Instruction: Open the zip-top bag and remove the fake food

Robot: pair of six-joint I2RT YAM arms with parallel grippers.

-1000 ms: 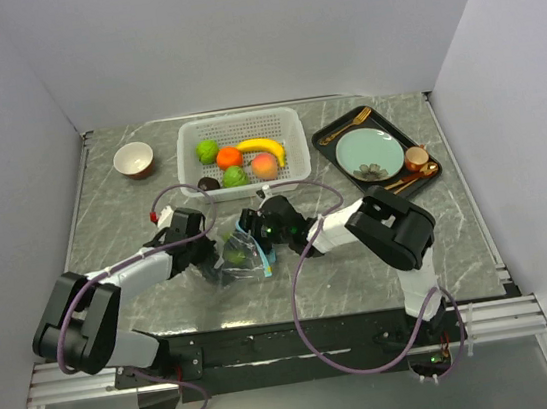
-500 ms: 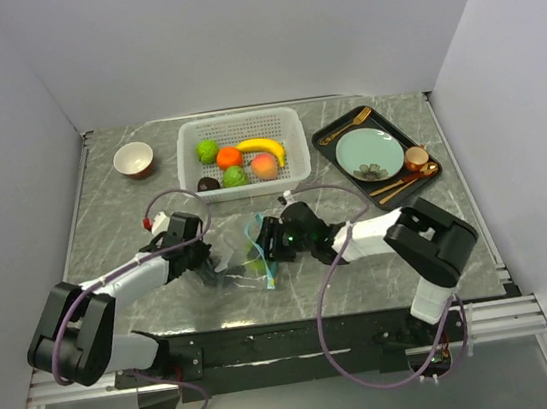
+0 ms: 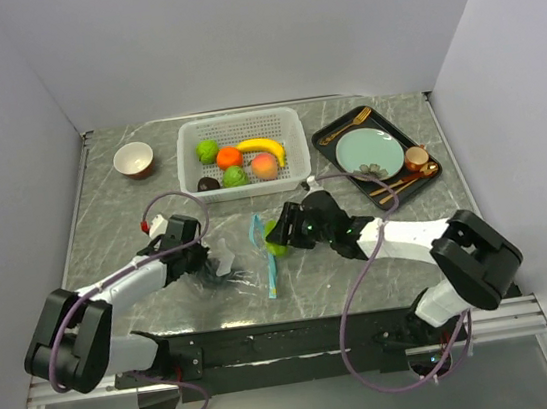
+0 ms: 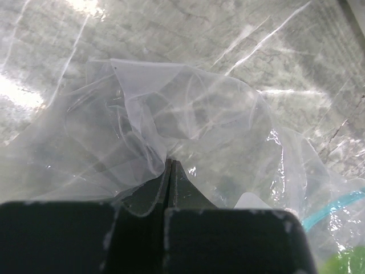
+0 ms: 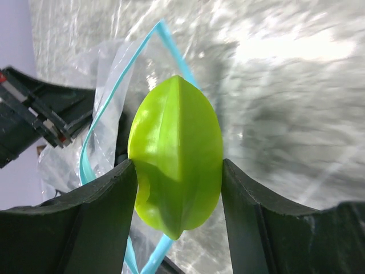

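Now freed: within the last second the right gripper (image 5: 178, 188) has drawn a glossy yellow-green, pointed plastic fruit (image 5: 175, 157) out of the clear crinkly zip-top bag (image 4: 188, 114), and clamps it just beside the open teal zip strip (image 3: 268, 266). The left gripper (image 4: 169, 171), jaws pinched onto a fold of film, anchors the bag on the grey marbled table (image 3: 112, 205). No other piece shows inside, so removal looks essentially complete.

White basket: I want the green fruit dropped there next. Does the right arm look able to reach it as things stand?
Probably yes. The right gripper, shut on the green fruit, sits just short of the white basket, with nothing standing on the table between them.
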